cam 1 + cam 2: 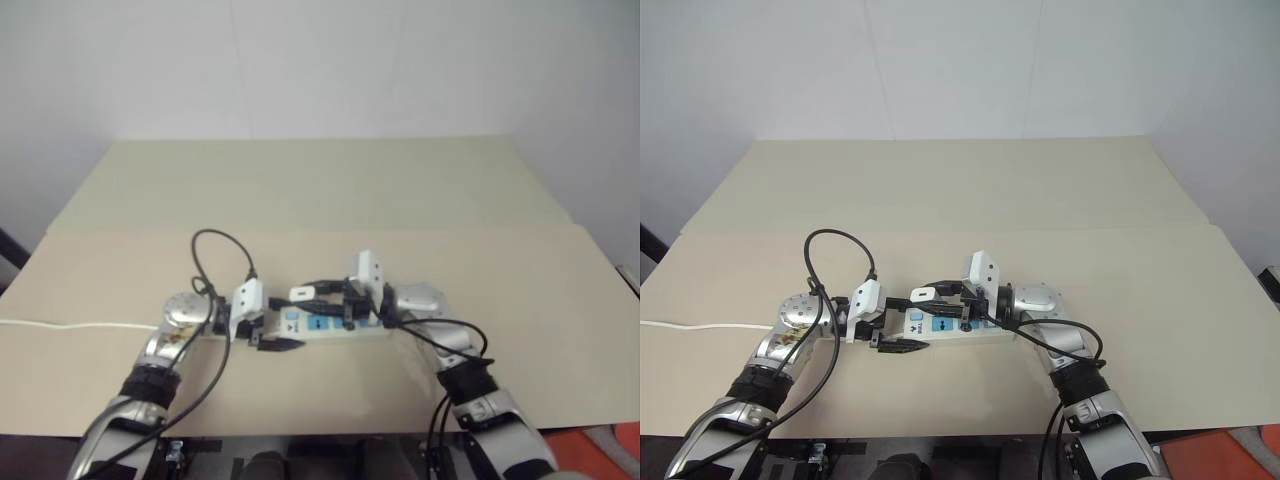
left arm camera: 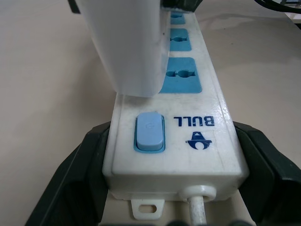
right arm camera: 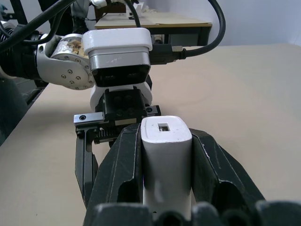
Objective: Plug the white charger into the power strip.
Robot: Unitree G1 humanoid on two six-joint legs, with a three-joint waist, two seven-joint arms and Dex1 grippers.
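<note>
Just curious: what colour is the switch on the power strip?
Light blue switch on the white power strip, clearest in the left wrist view.

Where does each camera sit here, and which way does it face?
Head views: above, looking down at the table, both arms and the power strip.
Left wrist view: along the left pincer, its fingers clasping the strip's switch end.
Right wrist view: along the right pincer, shut on the white charger, facing the left pincer.
Shared: both wrist views show the charger.
</note>
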